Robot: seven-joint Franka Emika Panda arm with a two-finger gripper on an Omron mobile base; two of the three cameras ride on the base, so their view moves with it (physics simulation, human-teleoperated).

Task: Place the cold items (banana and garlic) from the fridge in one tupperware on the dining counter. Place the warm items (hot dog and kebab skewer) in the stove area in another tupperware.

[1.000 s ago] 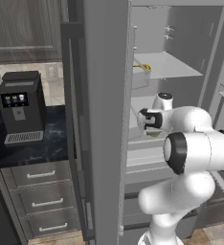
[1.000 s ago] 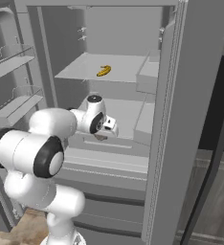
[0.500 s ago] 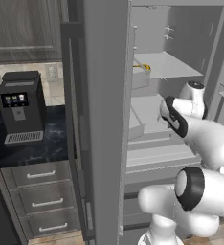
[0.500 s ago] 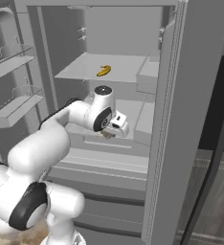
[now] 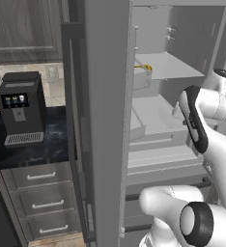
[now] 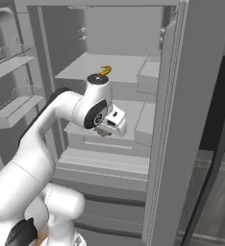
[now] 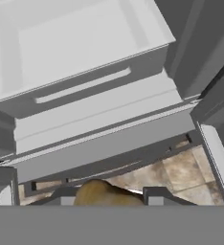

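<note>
Tool (image 7: 109, 198) pinching tan garlic (image 7: 106, 194) outside fridge (image 6: 109, 158); slip risk from shallow grip. Banana (image 6: 105, 70) on shelf.

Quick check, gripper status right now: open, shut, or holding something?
Gripper: closed on a rounded tan-brown item, likely the garlic, in front of the open fridge.

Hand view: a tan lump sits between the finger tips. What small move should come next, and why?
Probably move the gripper away from the fridge: the garlic looks clamped between the tips, while the banana lies on the upper shelf.
</note>
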